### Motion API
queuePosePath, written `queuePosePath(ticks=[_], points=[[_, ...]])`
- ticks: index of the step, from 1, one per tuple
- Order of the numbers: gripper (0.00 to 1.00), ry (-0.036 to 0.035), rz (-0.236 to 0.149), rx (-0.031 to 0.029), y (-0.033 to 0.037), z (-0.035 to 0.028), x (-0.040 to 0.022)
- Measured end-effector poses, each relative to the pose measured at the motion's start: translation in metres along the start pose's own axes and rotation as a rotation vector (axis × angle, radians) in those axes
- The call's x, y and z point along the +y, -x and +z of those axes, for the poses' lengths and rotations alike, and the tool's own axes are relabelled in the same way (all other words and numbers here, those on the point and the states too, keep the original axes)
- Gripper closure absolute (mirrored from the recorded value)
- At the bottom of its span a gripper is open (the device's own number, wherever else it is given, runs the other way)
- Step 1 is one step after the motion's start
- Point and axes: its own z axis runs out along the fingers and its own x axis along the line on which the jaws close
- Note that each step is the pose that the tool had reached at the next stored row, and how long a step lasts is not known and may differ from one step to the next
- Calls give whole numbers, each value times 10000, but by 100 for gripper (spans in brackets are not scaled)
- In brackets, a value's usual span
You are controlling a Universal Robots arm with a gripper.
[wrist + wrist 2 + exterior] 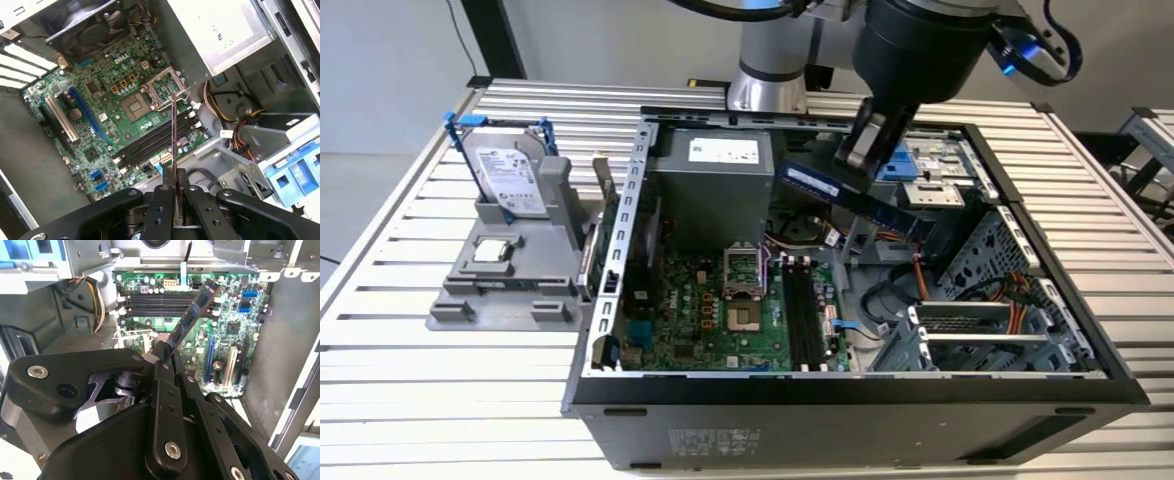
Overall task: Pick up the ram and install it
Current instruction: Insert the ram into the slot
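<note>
Gripper: black fingers of the gripper are pinched tight on the middle of the ram, and it's up in the air.
Ram position: hanging over the open computer case, tilted, one end dipping toward the exterior view's right, just off the power supply.
Ram, up close: in the second wrist view the ram juts out of the gripper, bluish face showing; any print on it is too small to read.
Edge-on: in the first wrist view the ram is a thin line rising from the gripper, angled across the memory slots but well clear of them.
Install status: not seated; the dark slots sit on the green motherboard beside the CPU socket.
Labels: 1 white label on the power supply, text illegible.
Off to the side: hard drive with a printed label, upright in a grey holder on the slatted table.
</note>
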Motion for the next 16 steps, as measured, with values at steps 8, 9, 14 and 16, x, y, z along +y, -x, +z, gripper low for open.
queuePosePath(ticks=[8, 9, 14, 16], points=[[100, -48, 1214, -60, 0, 0, 0], [100, -53, 1366, -68, 0, 0, 0], [100, -83, 2150, -109, 0, 0, 0], [100, -94, 2460, -126, 0, 0, 0]])
